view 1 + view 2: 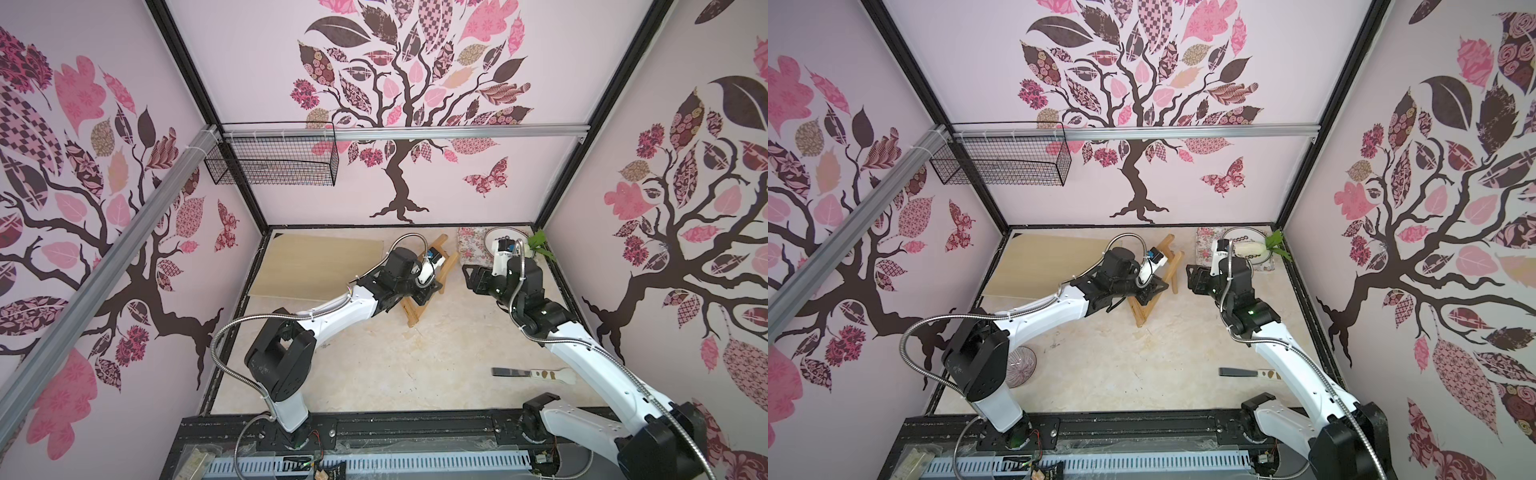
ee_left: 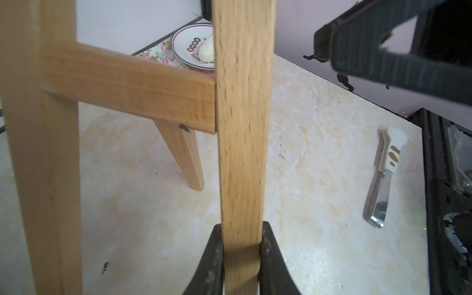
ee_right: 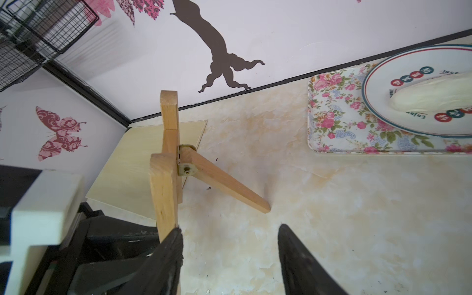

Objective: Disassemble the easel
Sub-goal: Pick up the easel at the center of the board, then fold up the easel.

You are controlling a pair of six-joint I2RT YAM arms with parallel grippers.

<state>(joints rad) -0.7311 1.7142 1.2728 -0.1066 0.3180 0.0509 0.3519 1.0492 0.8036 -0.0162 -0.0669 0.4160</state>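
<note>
The easel (image 3: 166,163) stands left of the floral tray (image 3: 332,115), its hinged back leg (image 3: 224,182) splayed toward the tray. The left gripper (image 2: 242,245) clamps one front slat; the right gripper (image 3: 229,255) hangs apart, empty (one finger just beside the frame). Light, rigid wood probably; best gripped by a front slat.
</note>
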